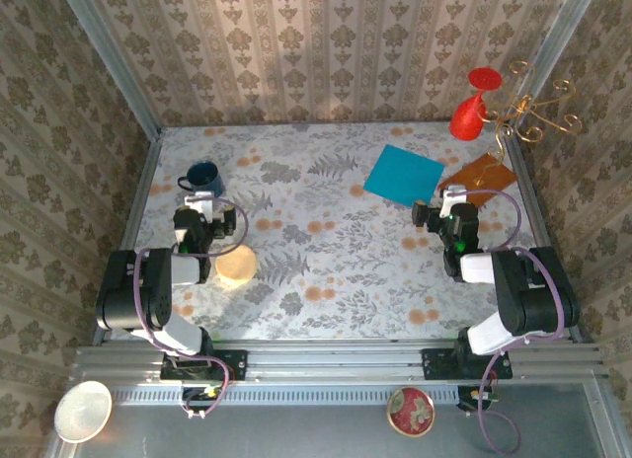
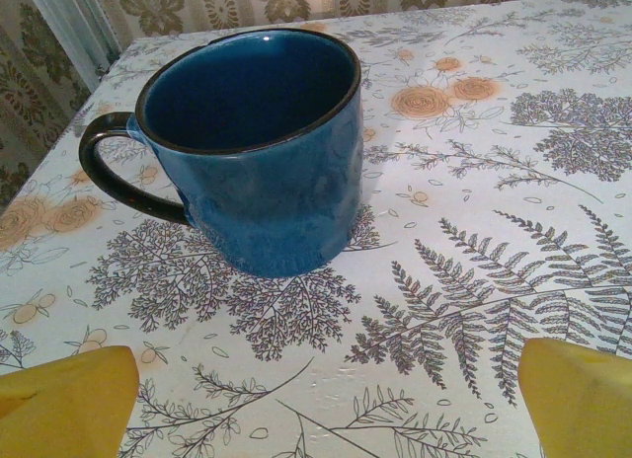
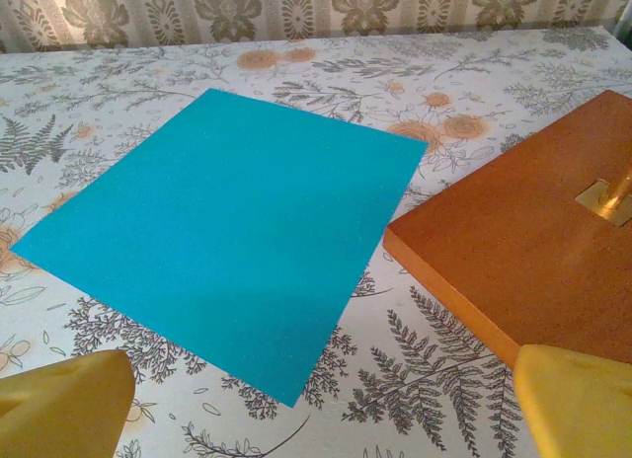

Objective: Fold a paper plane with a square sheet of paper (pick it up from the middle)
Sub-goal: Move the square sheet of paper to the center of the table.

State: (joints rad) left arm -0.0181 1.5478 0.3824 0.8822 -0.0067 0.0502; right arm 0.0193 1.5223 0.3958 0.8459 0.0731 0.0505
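Nothing is folded yet. The square sheet of paper [image 3: 227, 231] lies flat and uncreased at the far right of the worktop [image 1: 326, 251]. The right hand [image 1: 452, 194] sits near it, wide and empty. The left hand [image 1: 203, 201], also wide, faces a blue mug [image 2: 262, 142]. The pickup and every fold remain.

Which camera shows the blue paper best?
The right wrist camera. The blue paper lies flat and close there, with all four corners visible. From the top camera the blue paper looks small, far back beside the orange board. The left wrist camera faces the mug instead.
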